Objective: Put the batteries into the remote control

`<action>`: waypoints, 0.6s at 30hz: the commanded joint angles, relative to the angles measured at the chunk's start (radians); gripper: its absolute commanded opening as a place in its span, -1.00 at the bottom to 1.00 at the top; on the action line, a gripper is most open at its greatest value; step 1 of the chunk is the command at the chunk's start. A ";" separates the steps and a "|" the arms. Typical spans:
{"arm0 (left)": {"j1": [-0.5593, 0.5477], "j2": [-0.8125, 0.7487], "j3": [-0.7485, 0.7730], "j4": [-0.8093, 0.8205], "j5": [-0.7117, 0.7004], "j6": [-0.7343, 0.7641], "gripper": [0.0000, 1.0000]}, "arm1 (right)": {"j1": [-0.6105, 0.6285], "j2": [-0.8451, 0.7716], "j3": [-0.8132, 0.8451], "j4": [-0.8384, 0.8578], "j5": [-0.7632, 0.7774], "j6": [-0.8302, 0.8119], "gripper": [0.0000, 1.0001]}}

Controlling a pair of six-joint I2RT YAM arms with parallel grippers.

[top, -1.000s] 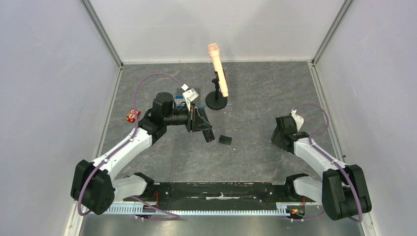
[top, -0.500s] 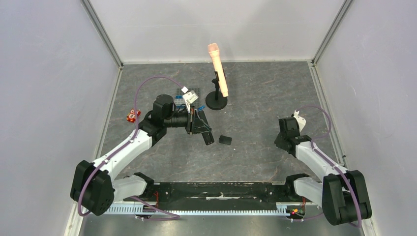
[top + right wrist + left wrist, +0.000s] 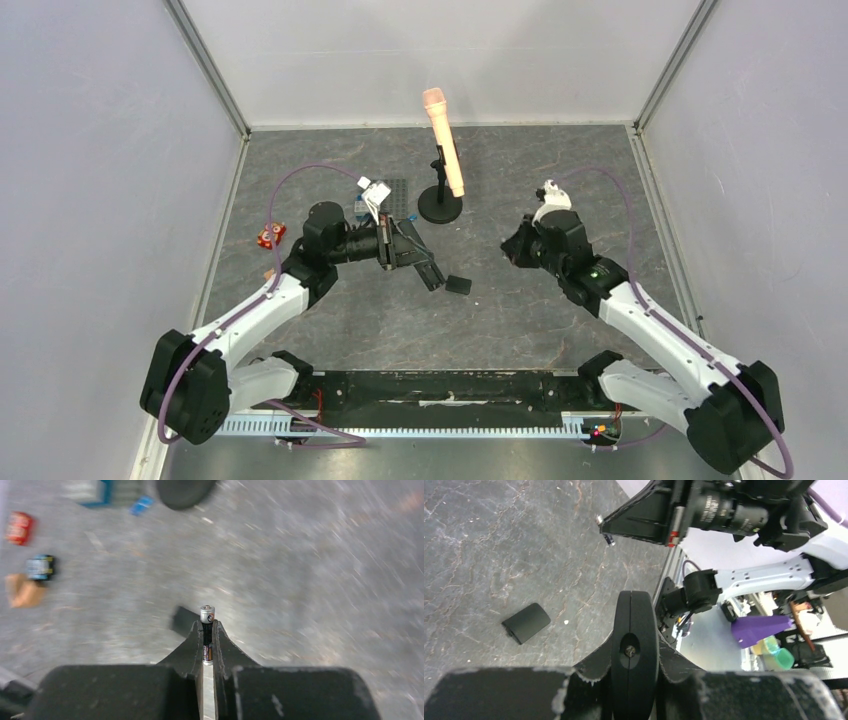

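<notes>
The right tool (image 3: 208, 627) was pinched shut on a slim dark cylindrical battery (image 3: 207, 615), which stood upright between its fingertips with the silver cap clear above them. Just beyond it lay a small flat black plastic cover (image 3: 458, 285) on the grey worktop (image 3: 520, 330). Farther off to that tool's left, the left tool (image 3: 402, 250) clamped the slim black rectangular remote control (image 3: 428, 275) — tilted. So narrow a pinch might let the battery pivot or drop on contact; whether the open compartment faced it could not be told.
</notes>
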 commanded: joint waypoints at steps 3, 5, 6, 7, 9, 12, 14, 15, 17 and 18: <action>0.002 -0.046 -0.054 0.287 -0.049 -0.276 -0.96 | 0.113 -0.074 0.163 0.185 -0.149 -0.097 -1.00; 0.002 -0.047 -0.066 0.312 -0.059 -0.323 -0.96 | 0.151 -0.075 0.199 0.222 -0.192 -0.120 -1.00; 0.002 -0.046 -0.072 0.325 -0.065 -0.346 -0.96 | 0.173 -0.072 0.213 0.236 -0.210 -0.131 -1.00; 0.002 -0.047 -0.075 0.332 -0.074 -0.373 -0.96 | 0.194 -0.070 0.228 0.253 -0.222 -0.145 -1.00; 0.003 -0.050 -0.084 0.341 -0.094 -0.420 -0.96 | 0.242 -0.063 0.254 0.261 -0.236 -0.175 -1.00; 0.002 -0.056 -0.097 0.361 -0.122 -0.491 -0.96 | 0.317 -0.051 0.278 0.299 -0.250 -0.226 -1.00; 0.002 -0.058 -0.103 0.387 -0.124 -0.525 -0.96 | 0.364 -0.043 0.290 0.299 -0.249 -0.260 -0.99; 0.002 -0.061 -0.104 0.388 -0.128 -0.539 -0.96 | 0.389 -0.036 0.295 0.294 -0.247 -0.278 -0.99; 0.002 -0.067 -0.111 0.395 -0.134 -0.559 -0.96 | 0.425 -0.028 0.306 0.282 -0.247 -0.309 -0.98; 0.002 -0.070 -0.112 0.396 -0.133 -0.568 -0.96 | 0.443 -0.023 0.310 0.281 -0.246 -0.317 -0.98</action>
